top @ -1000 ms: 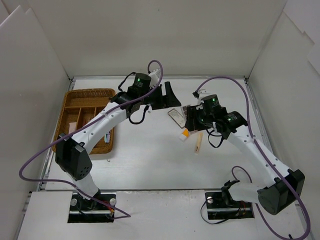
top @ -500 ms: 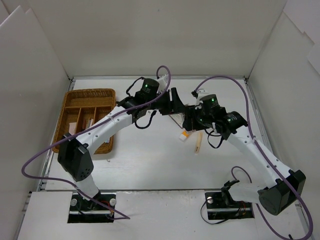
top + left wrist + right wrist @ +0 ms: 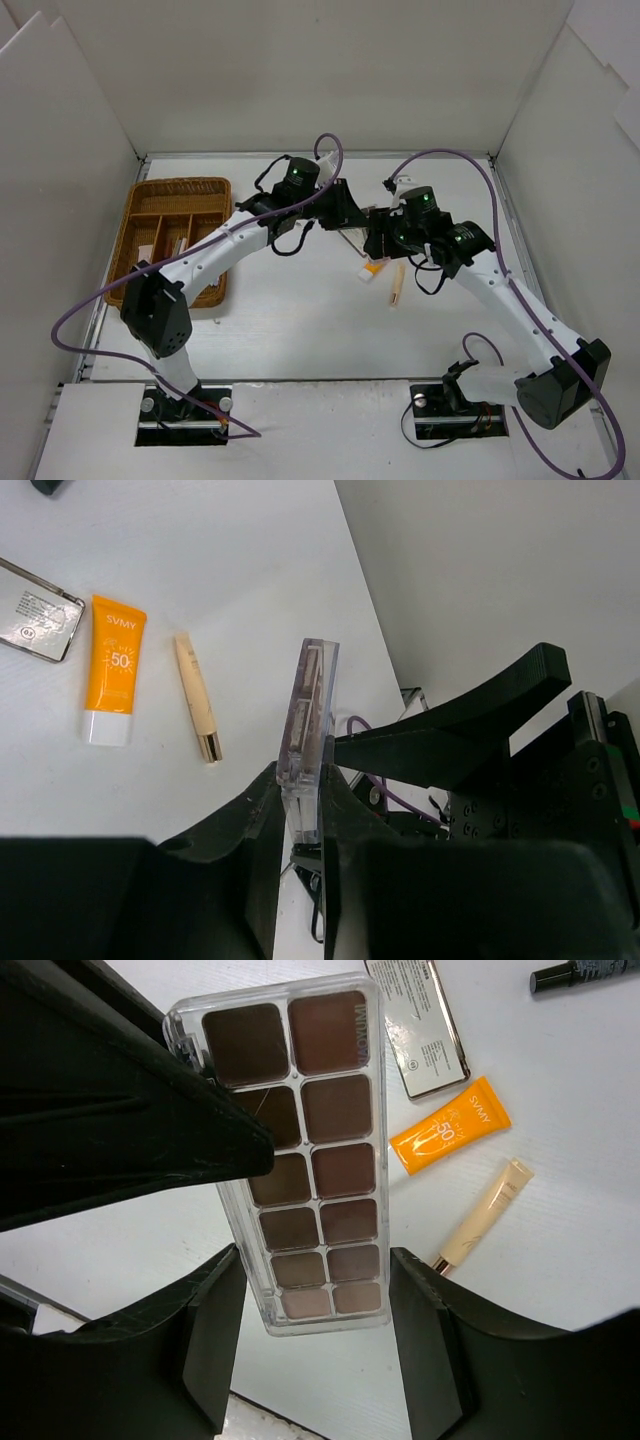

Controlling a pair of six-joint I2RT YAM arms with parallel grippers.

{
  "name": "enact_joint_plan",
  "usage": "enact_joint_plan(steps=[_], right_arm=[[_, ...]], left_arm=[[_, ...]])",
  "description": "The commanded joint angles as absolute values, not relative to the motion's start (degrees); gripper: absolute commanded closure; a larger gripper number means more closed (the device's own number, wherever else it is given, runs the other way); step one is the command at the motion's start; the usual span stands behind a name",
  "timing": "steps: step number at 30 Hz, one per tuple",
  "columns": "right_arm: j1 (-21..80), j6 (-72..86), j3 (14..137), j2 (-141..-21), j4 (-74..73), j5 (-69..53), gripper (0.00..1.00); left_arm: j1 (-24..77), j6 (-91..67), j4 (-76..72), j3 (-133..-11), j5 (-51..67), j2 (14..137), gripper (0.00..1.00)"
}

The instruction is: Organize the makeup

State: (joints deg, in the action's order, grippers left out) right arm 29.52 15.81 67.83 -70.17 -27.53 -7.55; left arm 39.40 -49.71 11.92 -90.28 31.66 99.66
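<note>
eyeshadow palette (image 3: 320, 1160) hidden from above (edge-on to left wrist), left fingers (image 3: 255, 830) pinching its faces, right fingers (image 3: 215, 1350) its edges, long axis along them

The left arm (image 3: 215, 250) and the right arm (image 3: 500, 295) are alike: white link shells between black joint housings, a green light (image 3: 299, 172) glowing on the housing farthest from the near edge of the table (image 3: 300, 325), and a black block (image 3: 152, 315) low down by that edge. A purple cable (image 3: 440, 153) loops loosely along each arm. The left gripper (image 3: 303, 780) and right gripper (image 3: 315, 1260) have broad, matte black, wedge-shaped fingers (image 3: 210, 1340).
</note>
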Motion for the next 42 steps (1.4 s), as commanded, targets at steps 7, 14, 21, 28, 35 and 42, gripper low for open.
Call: enact_joint_plan(steps=[7,14,21,28,35,42], right_arm=[[29.97,14.86,69.17,-68.12,-23.99,-4.57,0.23],[27.95,12.40,65.22,-65.04,-24.08,-3.78,0.19],[28.30,11.69,62.14,-64.77,-23.99,-4.74,0.19],[29.44,11.16,60.91,-64.78,-23.91,-4.22,0.19],[29.80,11.07,60.38,-64.95,-23.99,-3.52,0.19],[29.97,11.60,60.73,-66.27,-24.08,-3.16,0.19]], left_arm=[[29.19,-38.69,21.68,-91.57,24.62,92.64,1.00],[14.08,-21.99,49.95,-101.15,2.70,88.60,1.00],[3.97,-15.38,65.12,-105.64,-26.27,92.36,1.00],[-1.41,-13.28,70.75,-107.75,-34.01,100.89,1.00],[-4.12,-10.20,70.49,-110.21,-35.51,110.03,1.00],[-5.19,-8.70,68.38,-110.92,-37.17,114.87,1.00]])
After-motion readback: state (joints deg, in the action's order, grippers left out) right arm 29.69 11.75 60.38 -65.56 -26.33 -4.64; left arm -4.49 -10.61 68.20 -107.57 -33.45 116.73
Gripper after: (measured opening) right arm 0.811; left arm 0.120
